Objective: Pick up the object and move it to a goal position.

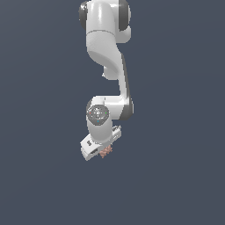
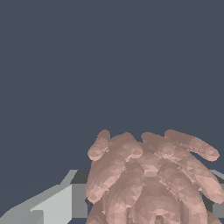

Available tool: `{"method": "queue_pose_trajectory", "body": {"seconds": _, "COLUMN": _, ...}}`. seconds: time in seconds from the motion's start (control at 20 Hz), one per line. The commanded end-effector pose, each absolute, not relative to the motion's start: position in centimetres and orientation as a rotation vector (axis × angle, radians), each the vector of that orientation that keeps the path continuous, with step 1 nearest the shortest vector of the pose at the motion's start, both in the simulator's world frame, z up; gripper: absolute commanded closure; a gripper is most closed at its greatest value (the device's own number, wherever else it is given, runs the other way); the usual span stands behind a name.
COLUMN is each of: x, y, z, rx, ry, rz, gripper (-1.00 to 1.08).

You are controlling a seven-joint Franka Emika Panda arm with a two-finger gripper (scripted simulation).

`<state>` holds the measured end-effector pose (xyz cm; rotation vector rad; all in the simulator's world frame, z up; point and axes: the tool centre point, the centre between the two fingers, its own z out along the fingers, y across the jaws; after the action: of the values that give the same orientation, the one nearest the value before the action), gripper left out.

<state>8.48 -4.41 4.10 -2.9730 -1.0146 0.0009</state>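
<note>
The object (image 2: 148,179) is a pinkish-brown lumpy chunk with finger-like bumps. It fills the space between the two grey fingers (image 2: 57,203) in the wrist view. My gripper (image 2: 151,208) is closed on it, with a finger against each side. In the exterior view the white hand (image 1: 96,146) is seen from above, and the object (image 1: 106,152) peeks out at its lower edge. The fingertips are hidden under the hand there.
A plain dark grey-blue surface (image 1: 176,176) lies all around. The arm's white links (image 1: 107,52) stretch up the middle of the exterior view. No other objects show.
</note>
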Motion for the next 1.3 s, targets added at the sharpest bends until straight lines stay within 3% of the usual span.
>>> {"method": "queue_pose_trajectory", "body": {"seconds": 0.0, "x": 8.5, "y": -4.5, "z": 4.3, "rx": -2.973, "ry": -1.015, "rz": 0.0, "gripper": 1.08}}
{"method": "queue_pose_trajectory", "body": {"seconds": 0.5, "x": 7.9, "y": -6.3, "z": 9.2, "rx": -2.973, "ry": -1.015, "rz": 0.0, "gripper": 1.08}}
{"method": "queue_pose_trajectory", "body": {"seconds": 1.25, "x": 6.0, "y": -12.3, "z": 25.4, "rx": -2.972, "ry": -1.016, "rz": 0.0, "gripper": 1.08}}
